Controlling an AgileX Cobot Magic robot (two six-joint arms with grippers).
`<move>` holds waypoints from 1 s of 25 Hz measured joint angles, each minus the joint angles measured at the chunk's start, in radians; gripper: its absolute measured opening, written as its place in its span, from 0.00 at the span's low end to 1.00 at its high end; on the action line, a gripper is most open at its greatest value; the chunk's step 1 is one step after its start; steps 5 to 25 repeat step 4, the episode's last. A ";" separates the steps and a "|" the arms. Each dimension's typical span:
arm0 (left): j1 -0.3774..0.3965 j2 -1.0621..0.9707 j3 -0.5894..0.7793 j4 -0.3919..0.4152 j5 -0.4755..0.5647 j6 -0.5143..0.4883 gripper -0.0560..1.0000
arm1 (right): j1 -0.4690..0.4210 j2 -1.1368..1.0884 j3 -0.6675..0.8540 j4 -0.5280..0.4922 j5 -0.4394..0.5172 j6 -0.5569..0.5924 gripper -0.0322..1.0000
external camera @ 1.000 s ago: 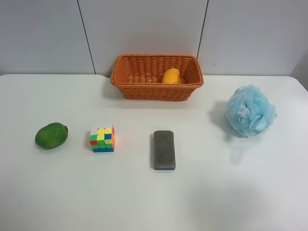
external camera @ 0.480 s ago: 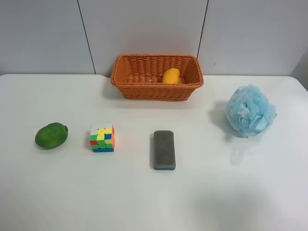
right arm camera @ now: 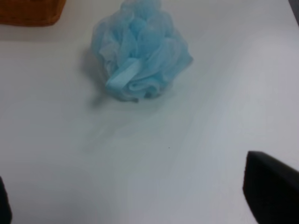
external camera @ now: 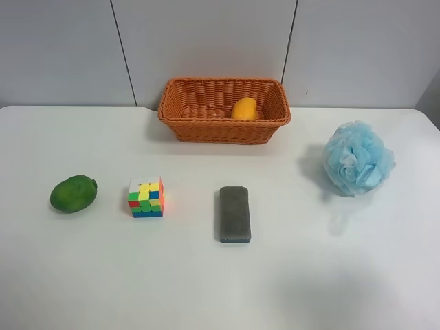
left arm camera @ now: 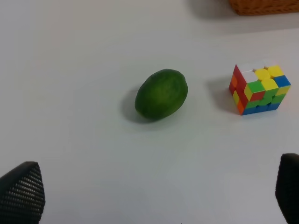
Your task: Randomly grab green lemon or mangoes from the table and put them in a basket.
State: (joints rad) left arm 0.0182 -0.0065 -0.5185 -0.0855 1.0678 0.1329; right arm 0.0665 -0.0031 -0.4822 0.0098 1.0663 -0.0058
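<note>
My left gripper [left arm camera: 154, 196] is spread wide, empty, near the green lemon [left arm camera: 161, 94]; the right's state I can't tell.

A smooth orange-yellow mango [external camera: 244, 108] lies inside the orange-brown woven wicker basket [external camera: 223, 128] at the white table's [external camera: 309, 275] far edge; a dark green lumpy lemon [external camera: 73, 193] rests near its left edge.

- Between the earlier exterior high pictures and this one, no object has changed its place on the bench [external camera: 220, 289].
- No arm has come into the exterior high view.
- The only difference is very small: the blue edge along the eraser's [external camera: 235, 214] near end now looks darker.
</note>
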 joint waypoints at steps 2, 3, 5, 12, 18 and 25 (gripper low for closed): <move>0.000 0.000 0.000 0.000 0.000 0.000 0.99 | 0.000 0.000 0.000 0.000 0.000 0.000 0.99; 0.000 0.000 0.000 0.000 0.000 0.000 0.99 | 0.000 0.000 0.000 0.000 0.000 0.000 0.99; 0.000 0.000 0.000 0.000 0.000 0.000 0.99 | 0.000 0.000 0.000 0.000 0.000 0.000 0.99; 0.000 0.000 0.000 0.000 0.000 0.000 0.99 | 0.000 0.000 0.000 0.000 0.000 0.000 0.99; 0.000 0.000 0.000 0.000 0.000 0.000 0.99 | 0.000 0.000 0.000 0.000 0.000 0.000 0.99; 0.000 0.000 0.000 0.000 0.000 0.000 0.99 | 0.000 0.000 0.000 0.000 0.000 0.000 0.99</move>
